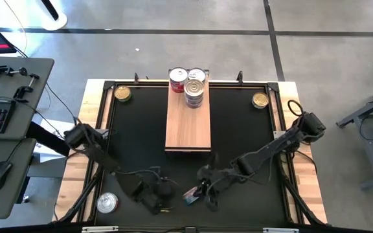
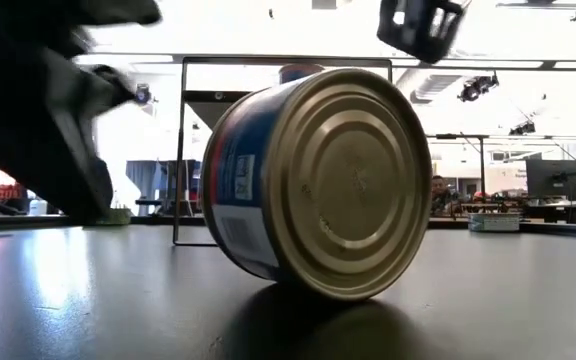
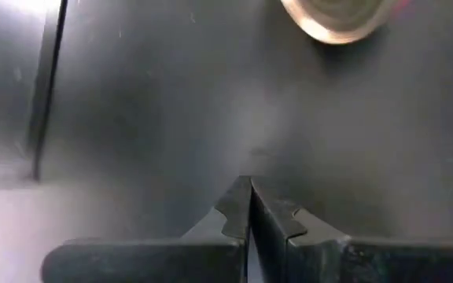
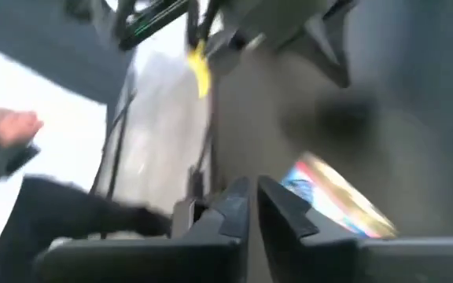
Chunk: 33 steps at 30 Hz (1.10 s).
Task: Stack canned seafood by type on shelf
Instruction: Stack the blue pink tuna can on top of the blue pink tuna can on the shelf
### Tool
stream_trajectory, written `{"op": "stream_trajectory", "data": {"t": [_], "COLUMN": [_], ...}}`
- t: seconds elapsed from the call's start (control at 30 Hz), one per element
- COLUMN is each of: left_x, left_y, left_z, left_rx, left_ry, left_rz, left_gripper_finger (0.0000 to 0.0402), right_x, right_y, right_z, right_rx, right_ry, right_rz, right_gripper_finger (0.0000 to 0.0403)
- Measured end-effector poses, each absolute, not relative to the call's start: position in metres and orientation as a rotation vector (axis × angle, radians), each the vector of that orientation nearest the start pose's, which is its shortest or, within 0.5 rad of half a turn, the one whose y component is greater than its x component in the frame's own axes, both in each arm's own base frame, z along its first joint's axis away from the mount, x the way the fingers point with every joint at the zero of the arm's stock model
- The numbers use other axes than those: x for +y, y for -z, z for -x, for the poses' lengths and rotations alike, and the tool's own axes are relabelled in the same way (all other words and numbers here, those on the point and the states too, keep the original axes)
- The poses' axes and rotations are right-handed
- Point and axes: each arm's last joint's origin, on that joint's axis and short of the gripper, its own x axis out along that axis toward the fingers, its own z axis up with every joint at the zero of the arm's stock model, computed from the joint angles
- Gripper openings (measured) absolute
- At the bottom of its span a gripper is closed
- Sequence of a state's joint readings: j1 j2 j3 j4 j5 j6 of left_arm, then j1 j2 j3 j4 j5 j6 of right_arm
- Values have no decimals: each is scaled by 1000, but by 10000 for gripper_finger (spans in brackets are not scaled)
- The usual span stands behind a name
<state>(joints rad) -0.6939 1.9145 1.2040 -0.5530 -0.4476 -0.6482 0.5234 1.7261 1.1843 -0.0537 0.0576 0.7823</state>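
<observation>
Right claw point(image 1: 207, 194), fingers closed and empty, sits just beside blue-labelled can point(image 1: 192, 196) tipped on its edge, nearer than closed left claw point(image 1: 162, 202).

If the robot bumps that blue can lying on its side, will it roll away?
Probably. The blue can is tipped onto its round edge on the smooth black mat, so a nudge would likely roll it or drop it flat. Its shiny metal looks stiff and maybe slippery to pinch.

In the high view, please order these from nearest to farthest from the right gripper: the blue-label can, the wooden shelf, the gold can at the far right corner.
From the right gripper:
1. Blue-label can, beside it on the mat.
2. Wooden shelf, centre.
3. Gold can, far right corner.
</observation>
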Motion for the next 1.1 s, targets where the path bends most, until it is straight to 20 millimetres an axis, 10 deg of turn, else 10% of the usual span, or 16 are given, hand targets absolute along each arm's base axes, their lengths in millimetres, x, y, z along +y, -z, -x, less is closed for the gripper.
{"op": "stream_trajectory", "data": {"t": [0.53, 1.1], "left_x": [-254, -251], "left_y": [-177, -178], "left_z": [-242, -246], "left_rx": [755, 729], "left_ry": [-329, -345], "left_rz": [556, 587], "left_gripper_finger": [0, 0], "right_x": [195, 201], "right_y": [-245, -185], "right_z": [-349, -364], "right_rx": [909, 1059], "right_ry": [-487, -419], "right_rz": [213, 326], "right_gripper_finger": [307, 330]}}
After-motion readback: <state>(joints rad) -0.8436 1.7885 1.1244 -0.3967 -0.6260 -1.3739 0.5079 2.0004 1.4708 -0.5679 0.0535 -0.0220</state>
